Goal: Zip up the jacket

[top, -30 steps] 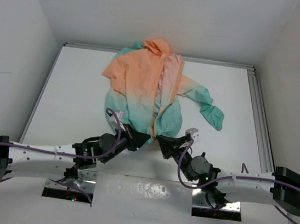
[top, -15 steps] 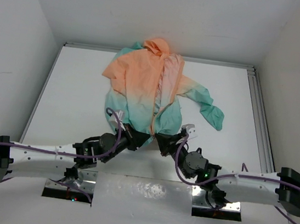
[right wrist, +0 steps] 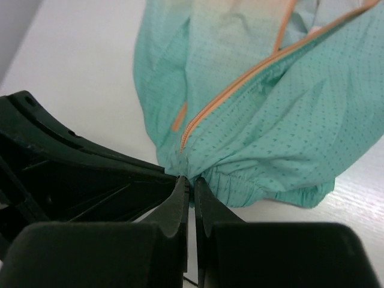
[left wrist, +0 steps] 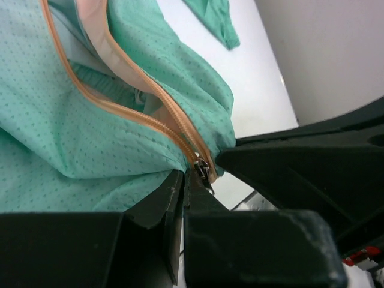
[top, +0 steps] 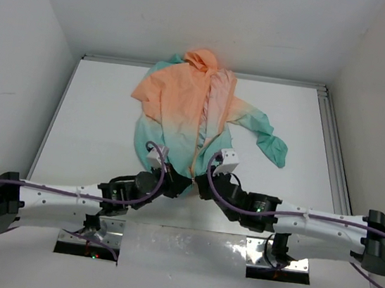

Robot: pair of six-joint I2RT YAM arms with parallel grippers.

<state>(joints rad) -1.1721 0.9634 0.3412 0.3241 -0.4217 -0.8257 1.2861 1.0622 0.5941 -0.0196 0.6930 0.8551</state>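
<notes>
Teal hem of the jacket (top: 183, 107) is clamped by the left gripper (left wrist: 183, 178), zipper slider (left wrist: 203, 170) just beside its fingertips; the right gripper (right wrist: 189, 183) pinches the hem opposite. Risk: thin fabric slips free, or bunched cloth jams the slider.

Top camera looks down from above the near edge; both wrist cameras, very close, share the jacket (top: 182, 114) hem.

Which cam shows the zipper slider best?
Left wrist: the metal zipper slider is close-up at the teal hem of the jacket, by the left claw tips. Right wrist shows only orange zipper tape; top external: too small to make out.
</notes>
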